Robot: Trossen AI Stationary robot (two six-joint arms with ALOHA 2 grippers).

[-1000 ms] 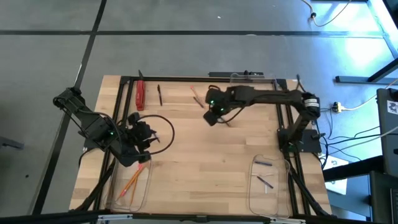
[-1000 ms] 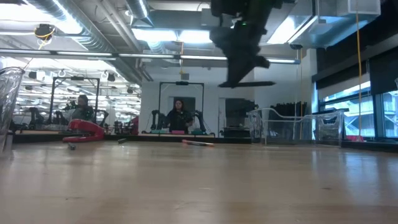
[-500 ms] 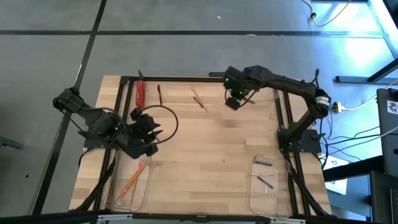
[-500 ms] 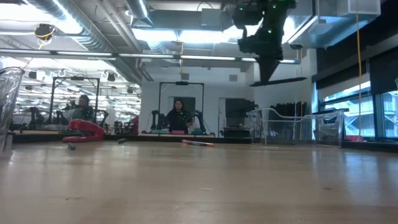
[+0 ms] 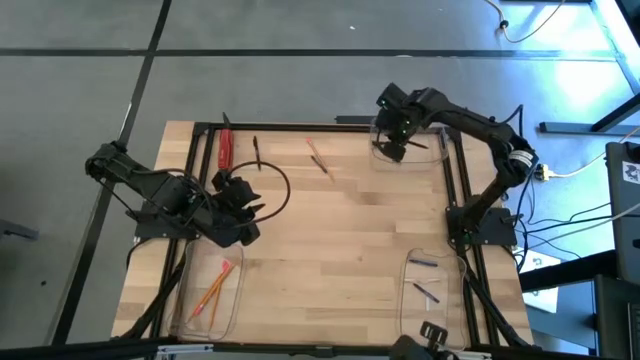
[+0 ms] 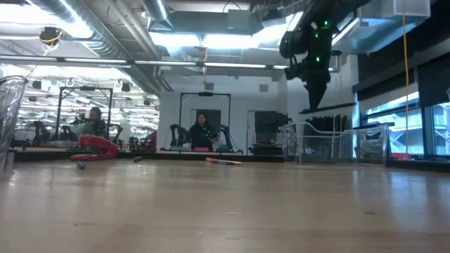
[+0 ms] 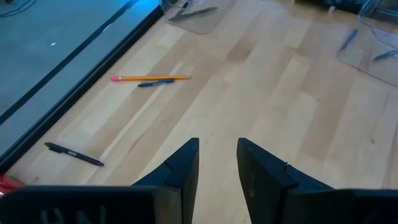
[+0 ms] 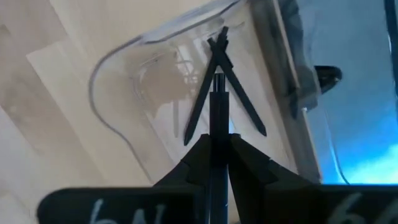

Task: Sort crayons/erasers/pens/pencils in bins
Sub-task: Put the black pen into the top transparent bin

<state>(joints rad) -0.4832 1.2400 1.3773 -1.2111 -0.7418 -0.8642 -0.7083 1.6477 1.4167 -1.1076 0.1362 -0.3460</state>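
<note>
My right gripper [image 5: 396,141] is shut on a black pen [image 8: 217,118] above the far right clear bin [image 5: 425,150]. That bin holds two crossed black pens [image 8: 239,93]. In the low view the held pen [image 6: 330,108] lies level under my right gripper [image 6: 315,84]. My left gripper [image 5: 247,208] is open and empty over the table's left part, beyond the near left bin [image 5: 230,310] with pencils [image 5: 212,290]. A pencil [image 7: 149,78] with a dark blue stick [image 7: 155,83] beside it and a black pen [image 7: 73,154] lie on the table ahead of my left gripper [image 7: 217,158]. My right gripper pinches the black pen's shaft [image 8: 217,134] between its two fingers. The fingers come from above, pointing down, and lie across the pen. The pen is level and lifted clear, above the far right bin.
The near right bin [image 5: 455,310] holds dark blue pens. A red tool [image 5: 225,150] lies at the far left beside the black pen [image 5: 257,152]. The pencil [image 5: 318,157] lies at the far middle. A black frame rail [image 5: 300,127] borders the table.
My right gripper has carried the black pen from over the table's middle toward the far right corner, and now hangs over the far right bin with the pen still level. My left gripper has gone a little toward the far edge, away from the near left bin.
</note>
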